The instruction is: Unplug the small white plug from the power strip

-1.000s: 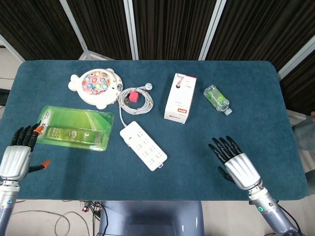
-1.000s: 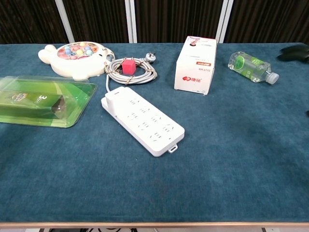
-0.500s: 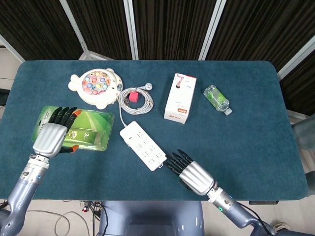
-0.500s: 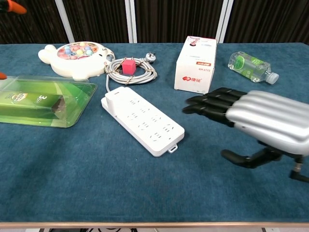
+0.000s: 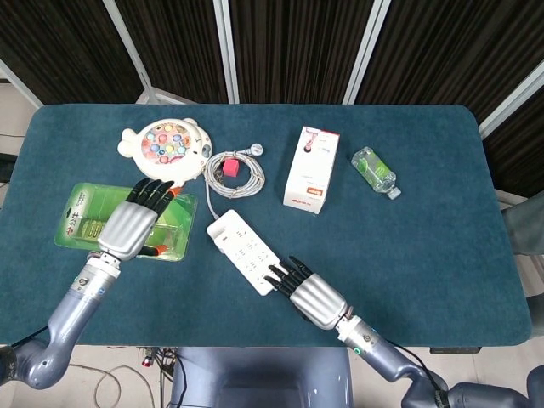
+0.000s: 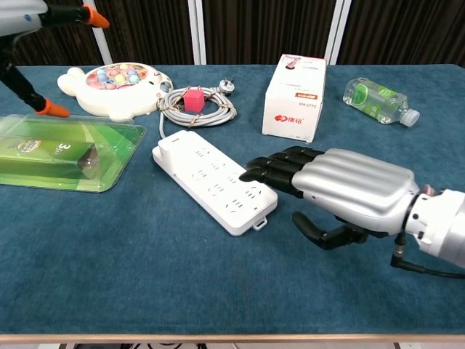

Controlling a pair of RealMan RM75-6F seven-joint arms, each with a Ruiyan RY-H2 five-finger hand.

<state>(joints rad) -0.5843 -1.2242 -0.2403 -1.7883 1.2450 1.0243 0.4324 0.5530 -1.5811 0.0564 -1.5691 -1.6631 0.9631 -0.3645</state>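
The white power strip [image 5: 246, 251] [image 6: 214, 178] lies diagonally in the middle of the blue table. A small white plug [image 6: 172, 146] stands raised at its far-left end. My right hand [image 5: 310, 297] [image 6: 349, 190] is open, its fingers partly curled, and its dark fingertips [image 6: 256, 172] reach the strip's near-right end; contact is unclear. It is far from the plug. My left hand [image 5: 132, 225] [image 6: 22, 14] hovers open over the green package, left of the strip, holding nothing.
A green blister package [image 5: 85, 217] [image 6: 58, 153] lies left of the strip. Behind the strip are a coiled grey cable with a red cube [image 5: 234, 174] [image 6: 195, 104], a fish toy [image 5: 166, 149], a white box [image 5: 310, 168] [image 6: 294, 94] and a small bottle [image 5: 374, 170] [image 6: 378, 100].
My right hand has swept left from the table's right side to the strip's near end. My left hand has moved right from the table's edge to above the green package.
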